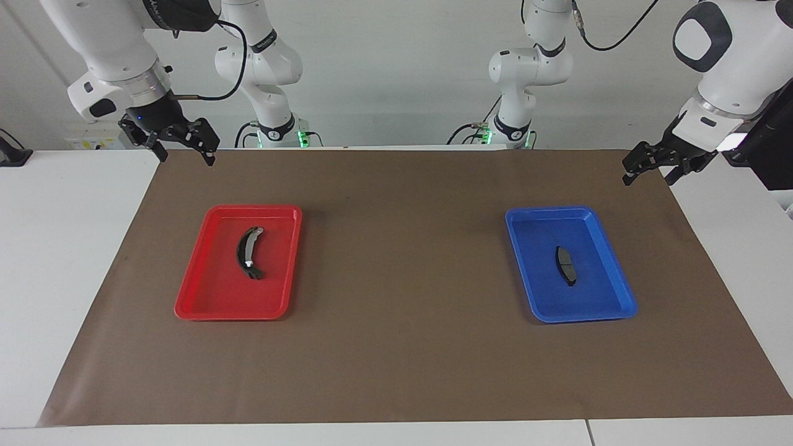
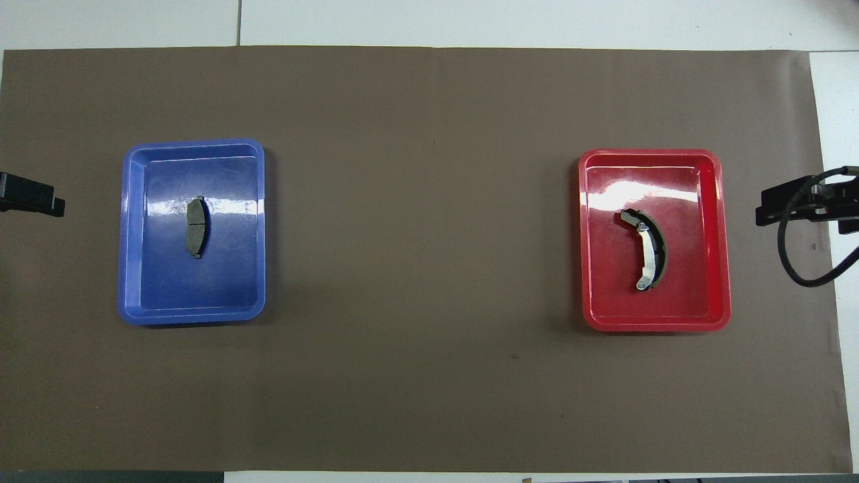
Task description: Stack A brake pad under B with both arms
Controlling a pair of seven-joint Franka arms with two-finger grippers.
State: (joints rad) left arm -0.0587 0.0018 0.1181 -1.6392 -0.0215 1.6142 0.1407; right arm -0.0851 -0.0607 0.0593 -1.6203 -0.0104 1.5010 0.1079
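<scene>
A brake pad (image 1: 565,265) in blue tray (image 1: 613,310); B (image 1: 248,253) in red tray (image 1: 198,306); both pincers raised, apart; no legible writing.

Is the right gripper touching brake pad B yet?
Apart. The facing view shows the right gripper raised above the mat's edge, well clear of pad B in the red tray.

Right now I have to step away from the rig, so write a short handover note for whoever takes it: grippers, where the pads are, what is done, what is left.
Left gripper: open, empty, raised over the mat's edge at the left arm's end, waiting.
Right gripper: open, empty, raised over the mat's edge at the right arm's end, waiting.
A brake pad: lying in the blue tray, toward the left arm's end.
B: lying in the red tray, toward the right arm's end.
Done: nothing; both pads untouched and apart.
Left: pick up each pad, set A down, place B on top of it.
</scene>
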